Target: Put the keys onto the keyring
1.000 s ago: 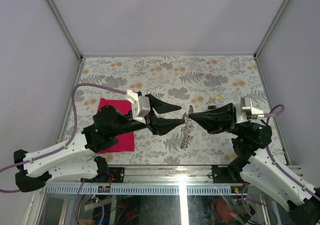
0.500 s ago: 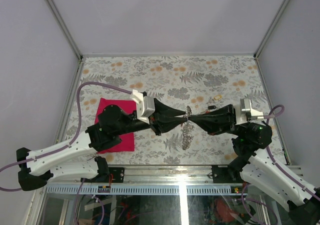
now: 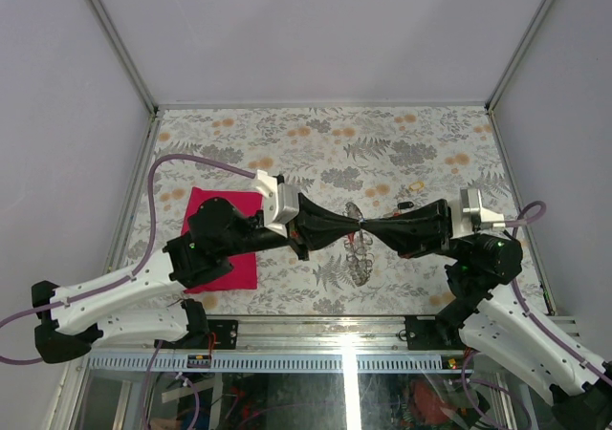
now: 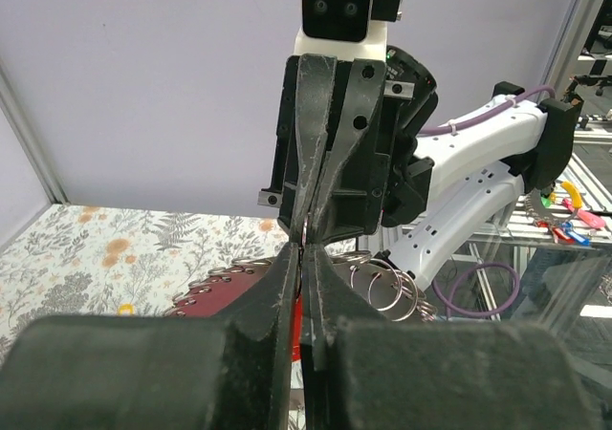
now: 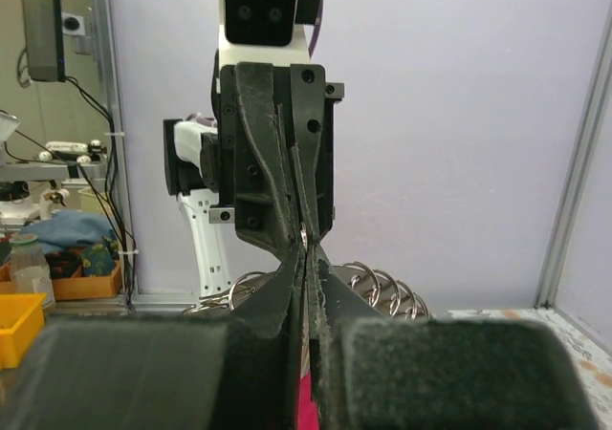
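My left gripper (image 3: 354, 224) and right gripper (image 3: 367, 225) meet tip to tip over the middle of the table. Both are shut on the top of the keyring (image 3: 360, 256), a silvery loop strung with small wire rings that hangs below the tips. The left wrist view shows my left gripper (image 4: 304, 253) pinched shut, with rings (image 4: 382, 282) beside it and a red sliver (image 4: 303, 311) between the fingers. I cannot tell what the sliver is. The right wrist view shows my right gripper (image 5: 306, 248) shut, with rings (image 5: 382, 282) behind it. A tiny key-like piece (image 3: 405, 203) lies behind the right gripper.
A magenta cloth (image 3: 222, 258) lies flat under the left arm at the left. The floral tablecloth (image 3: 316, 143) covers the table. White walls with metal frame posts (image 3: 115, 43) close the back and both sides.
My left gripper moved right a little, shut, and now touches the right gripper's tips. The keyring went from a limp strand to a loop hanging between the tips.
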You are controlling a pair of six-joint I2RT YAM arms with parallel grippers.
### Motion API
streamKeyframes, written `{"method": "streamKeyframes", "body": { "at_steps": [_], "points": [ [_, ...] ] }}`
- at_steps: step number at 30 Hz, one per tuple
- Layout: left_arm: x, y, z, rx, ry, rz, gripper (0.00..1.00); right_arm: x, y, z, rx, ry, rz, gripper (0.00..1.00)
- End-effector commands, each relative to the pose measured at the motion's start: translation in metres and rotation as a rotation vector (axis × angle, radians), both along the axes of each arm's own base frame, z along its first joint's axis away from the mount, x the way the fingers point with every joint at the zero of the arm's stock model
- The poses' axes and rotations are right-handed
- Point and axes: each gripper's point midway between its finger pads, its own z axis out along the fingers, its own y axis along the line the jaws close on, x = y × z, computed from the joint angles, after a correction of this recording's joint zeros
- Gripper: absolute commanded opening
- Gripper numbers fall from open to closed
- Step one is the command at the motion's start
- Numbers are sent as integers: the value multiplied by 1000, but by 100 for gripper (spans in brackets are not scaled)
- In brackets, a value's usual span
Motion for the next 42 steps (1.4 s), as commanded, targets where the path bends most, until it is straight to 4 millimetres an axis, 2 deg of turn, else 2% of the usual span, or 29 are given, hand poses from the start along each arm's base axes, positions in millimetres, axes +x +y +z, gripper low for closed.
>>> {"method": "streamKeyframes", "body": {
  "at_steps": [1, 6, 9, 13, 18, 21, 24, 29, 35, 42],
  "points": [
    [0, 7, 21, -17, -35, 15, 0, -8, -8, 21, -1, -69, -39, 4],
    [4, 17, 13, 46, -24, 57, 0, -7, -12, 16, -61, -68, -92, 27],
    [4, 21, 8, 78, -22, 70, 0, -5, -15, 14, -88, -48, -126, 49],
    [6, 27, 1, 111, -11, 93, 0, 3, -15, 11, -180, -7, -172, 59],
    [7, 29, -13, 174, 7, 103, 0, 19, -10, -14, -375, 90, -208, 60],
    [7, 29, -22, 227, 19, 101, 0, 22, -7, -32, -515, 151, -190, 56],
    [7, 30, -32, 289, 29, 94, 0, 20, -6, -48, -628, 175, -151, 51],
    [7, 33, -47, 376, 49, 94, 0, 14, -5, -64, -739, 193, -89, 49],
    [7, 33, -63, 438, 63, 93, 0, 7, 3, -69, -758, 176, 1, 49],
    [8, 31, -69, 471, 62, 86, 0, 10, 13, -66, -729, 129, 43, 47]
  ]
}}
